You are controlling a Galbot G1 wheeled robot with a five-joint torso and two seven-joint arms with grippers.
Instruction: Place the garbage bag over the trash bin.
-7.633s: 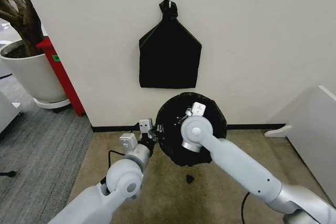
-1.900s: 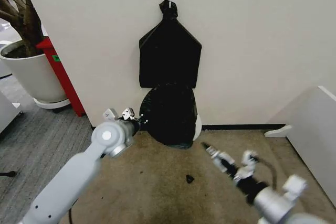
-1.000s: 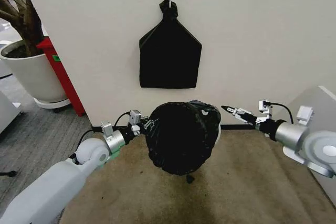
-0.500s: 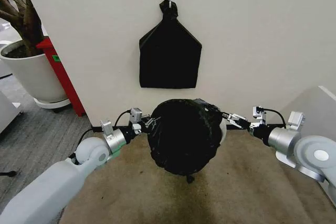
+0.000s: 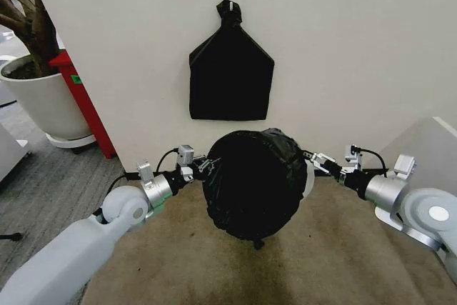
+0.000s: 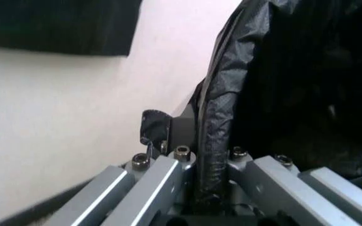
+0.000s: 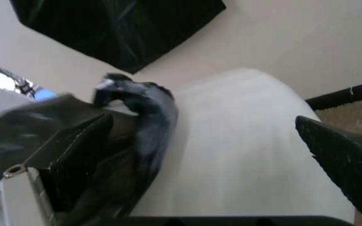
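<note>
bag: thin crinkled black plastic, glossy | bin: smooth cream plastic, probably matt | left gripper: grey brushed metal

The right end effector has closed in, apparently touching the bagged trash bin.

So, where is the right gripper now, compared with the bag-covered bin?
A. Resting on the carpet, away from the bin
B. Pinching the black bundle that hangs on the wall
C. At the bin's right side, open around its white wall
C: the right gripper reaches the side of the trash bin, and the right wrist view shows its fingers apart with the white wall between them, beside the garbage bag.
</note>
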